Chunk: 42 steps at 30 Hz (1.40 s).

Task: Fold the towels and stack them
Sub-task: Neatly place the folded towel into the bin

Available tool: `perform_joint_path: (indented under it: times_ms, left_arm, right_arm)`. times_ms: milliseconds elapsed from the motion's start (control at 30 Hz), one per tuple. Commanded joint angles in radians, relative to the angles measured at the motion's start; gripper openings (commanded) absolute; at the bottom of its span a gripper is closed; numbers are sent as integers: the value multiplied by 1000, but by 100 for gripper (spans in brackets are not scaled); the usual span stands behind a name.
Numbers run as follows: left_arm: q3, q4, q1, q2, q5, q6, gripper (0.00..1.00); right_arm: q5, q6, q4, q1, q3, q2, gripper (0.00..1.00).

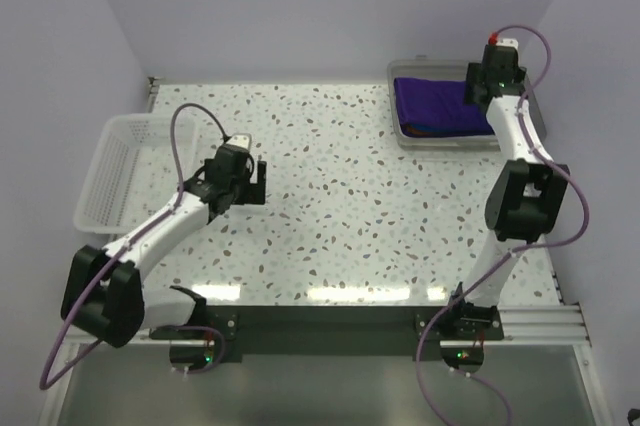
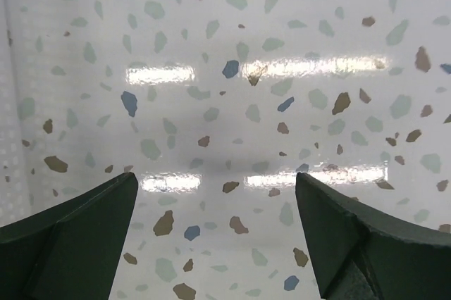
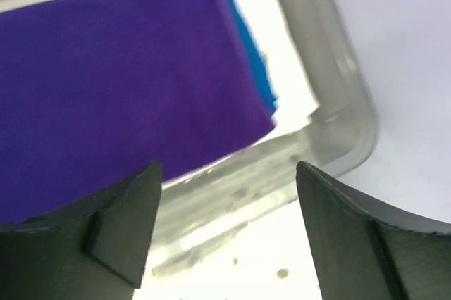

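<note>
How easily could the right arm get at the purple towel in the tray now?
Probably yes, easily: the right pincer hangs open at the grey tray, with nothing between it and the purple towel lying on top.

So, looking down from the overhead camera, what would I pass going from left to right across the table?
First the white basket → the left hand, open over the bare tabletop → the grey tray with the purple towel lying in it, far right.
</note>
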<state>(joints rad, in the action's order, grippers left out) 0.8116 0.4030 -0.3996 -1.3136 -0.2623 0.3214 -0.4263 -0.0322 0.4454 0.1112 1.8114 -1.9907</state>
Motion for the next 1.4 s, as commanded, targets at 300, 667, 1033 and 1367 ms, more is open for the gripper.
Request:
perform_joint_path:
  times_ms: [300, 667, 1033, 1367]
  left_arm:
    - [20, 55, 5, 474, -308, 67, 100]
    - [150, 280, 5, 819, -433, 105, 100]
    - [-38, 205, 5, 1083, -425, 90, 100]
    - [-150, 125, 5, 1142, -396, 79, 100]
  right_arm:
    - [267, 331, 39, -53, -593, 891, 99]
    - [162, 325, 246, -160, -712, 1578, 99]
    - [149, 203, 219, -205, -900, 1897, 99]
    - [164, 195, 187, -211, -995, 1946, 99]
